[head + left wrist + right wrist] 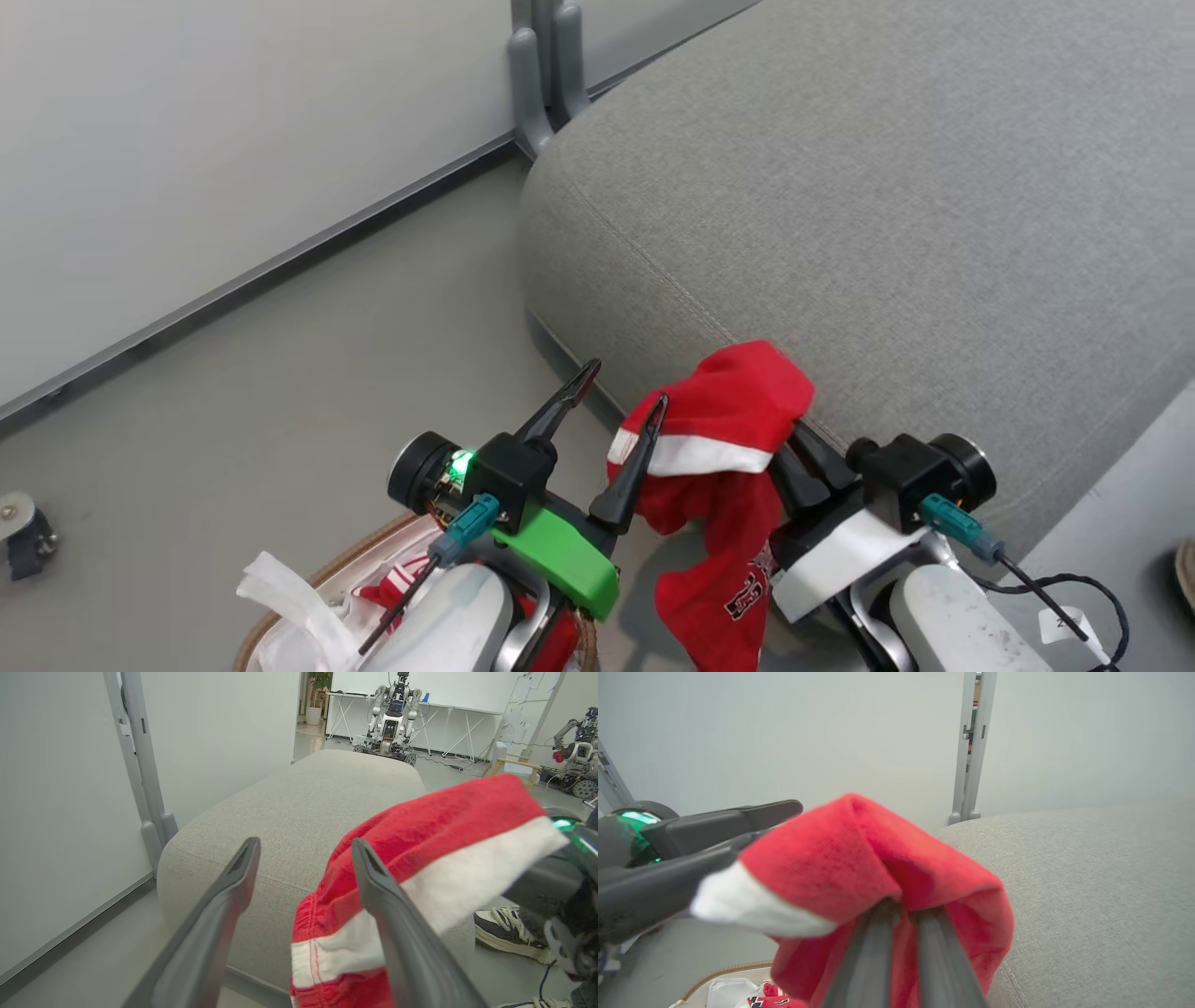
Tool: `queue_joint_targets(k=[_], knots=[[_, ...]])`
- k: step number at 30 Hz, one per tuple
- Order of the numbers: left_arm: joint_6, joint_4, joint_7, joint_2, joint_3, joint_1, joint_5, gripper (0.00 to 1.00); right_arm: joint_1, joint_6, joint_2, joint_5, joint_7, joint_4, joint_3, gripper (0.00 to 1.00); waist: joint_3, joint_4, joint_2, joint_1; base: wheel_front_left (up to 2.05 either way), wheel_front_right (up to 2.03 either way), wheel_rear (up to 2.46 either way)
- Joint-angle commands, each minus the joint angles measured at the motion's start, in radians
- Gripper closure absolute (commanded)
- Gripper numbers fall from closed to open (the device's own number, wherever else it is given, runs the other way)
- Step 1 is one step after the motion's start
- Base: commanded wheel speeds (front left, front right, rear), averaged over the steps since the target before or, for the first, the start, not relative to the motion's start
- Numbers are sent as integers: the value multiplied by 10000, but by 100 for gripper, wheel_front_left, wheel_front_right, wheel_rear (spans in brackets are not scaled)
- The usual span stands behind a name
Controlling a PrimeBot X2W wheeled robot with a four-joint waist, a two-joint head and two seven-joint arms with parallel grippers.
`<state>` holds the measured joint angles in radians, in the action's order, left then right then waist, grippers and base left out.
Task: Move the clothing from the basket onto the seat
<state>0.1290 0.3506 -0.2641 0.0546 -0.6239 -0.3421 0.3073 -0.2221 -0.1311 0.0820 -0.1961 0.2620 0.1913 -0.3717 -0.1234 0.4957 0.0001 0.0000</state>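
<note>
Two tools are up in front of the big grey fabric sofa seat (pixel 887 205). The right tool (pixel 795 448) has its dark fingers pinched tight on a pair of red sports shorts with a white side stripe (pixel 738 401), cloth bunched over the fingertips, the rest dangling with dark lettering on the low end. The shorts hang right at the seat's rounded front edge, above the grey floor (pixel 280 373); touching the cushion or not, I can't tell. The left tool (pixel 627 383) is spread wide and holds nothing, one finger just beside that white stripe. Down at lower left, the oval white basket with the brown woven rim (pixel 355 557) has another red garment (pixel 390 583) and a white liner cloth (pixel 280 588) in it.
</note>
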Motion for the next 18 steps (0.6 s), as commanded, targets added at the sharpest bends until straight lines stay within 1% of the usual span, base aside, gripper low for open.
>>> queue_joint_targets(k=[1,3,7,14,18], knots=[[26,36,-5,99,-40,-182,59,0,-13,7,64,118,44,-113,107,100,-373,460,-1,0,0,0,0],[26,61,-5,125,-135,-259,89,0,-225,7,185,202,45,-235,336,100,-503,491,-1,0,0,0,0],[26,110,-5,263,-280,-406,126,0,-918,8,699,418,44,-435,606,100,-831,526,-1,0,0,0,0],[26,127,-5,675,-219,-569,-4,0,-3294,8,1971,868,44,-476,976,100,-1664,537,-1,0,0,0,0],[26,85,-5,896,-312,-784,-119,0,-4675,10,2742,1072,44,-193,1430,100,-2302,252,-1,0,0,0,0]])
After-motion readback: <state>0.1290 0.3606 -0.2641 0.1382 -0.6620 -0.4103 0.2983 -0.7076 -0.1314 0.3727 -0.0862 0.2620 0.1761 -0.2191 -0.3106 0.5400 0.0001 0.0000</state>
